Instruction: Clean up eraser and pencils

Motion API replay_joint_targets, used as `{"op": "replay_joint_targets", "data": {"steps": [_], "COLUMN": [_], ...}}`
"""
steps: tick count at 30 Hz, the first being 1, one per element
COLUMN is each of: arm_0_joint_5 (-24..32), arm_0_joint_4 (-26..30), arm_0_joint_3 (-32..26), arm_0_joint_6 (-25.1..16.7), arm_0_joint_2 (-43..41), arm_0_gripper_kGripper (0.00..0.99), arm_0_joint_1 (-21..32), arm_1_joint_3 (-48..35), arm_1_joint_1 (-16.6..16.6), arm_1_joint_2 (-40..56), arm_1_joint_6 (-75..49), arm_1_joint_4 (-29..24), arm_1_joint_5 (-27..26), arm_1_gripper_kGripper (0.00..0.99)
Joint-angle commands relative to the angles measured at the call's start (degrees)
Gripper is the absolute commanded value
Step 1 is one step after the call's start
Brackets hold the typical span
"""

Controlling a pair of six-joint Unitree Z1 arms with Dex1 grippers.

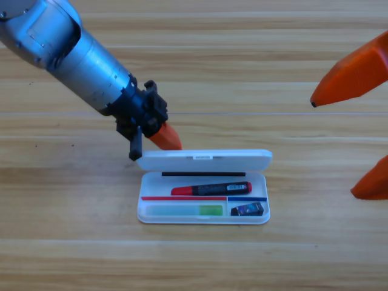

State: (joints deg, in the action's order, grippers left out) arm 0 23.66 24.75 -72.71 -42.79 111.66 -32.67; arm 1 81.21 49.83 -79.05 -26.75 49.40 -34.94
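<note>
A: Left end effector [159, 134] sits at the white case's [204, 213] far-left lid corner; grip state, can't tell.

B: Inside: marker [211, 189], green-ended pen [185, 210], eraser [247, 210] bottom-right. Right end effector [357, 130] waits released, right edge.

1 fixed high view, looking down on table [60, 254]

A robotics test bench is suggested: a bare wooden worktop [254, 36] is worked by grey robot arms [66, 51].
</note>
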Motion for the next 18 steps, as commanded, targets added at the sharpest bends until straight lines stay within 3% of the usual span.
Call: {"op": "replay_joint_targets", "data": {"steps": [1, 18], "arm_0_joint_5": [0.1, -1.3], "arm_0_joint_4": [0.8, -0.4], "arm_0_joint_3": [2.0, 3.9], "arm_0_joint_6": [0.9, 2.1], "arm_0_joint_2": [0.0, 1.3], "arm_0_gripper_kGripper": [0.000, 0.000], "arm_0_joint_1": [-2.8, -5.6], "arm_1_joint_3": [-1.8, -1.8], "arm_1_joint_1": [1.5, 2.0], "arm_1_joint_2": [-1.6, -1.7], "arm_1_joint_6": [0.4, 0.5], "arm_1_joint_4": [-1.1, -1.1], "arm_1_joint_5": [-0.5, -0.5], "arm_1_gripper_kGripper": [0.916, 0.916]}}
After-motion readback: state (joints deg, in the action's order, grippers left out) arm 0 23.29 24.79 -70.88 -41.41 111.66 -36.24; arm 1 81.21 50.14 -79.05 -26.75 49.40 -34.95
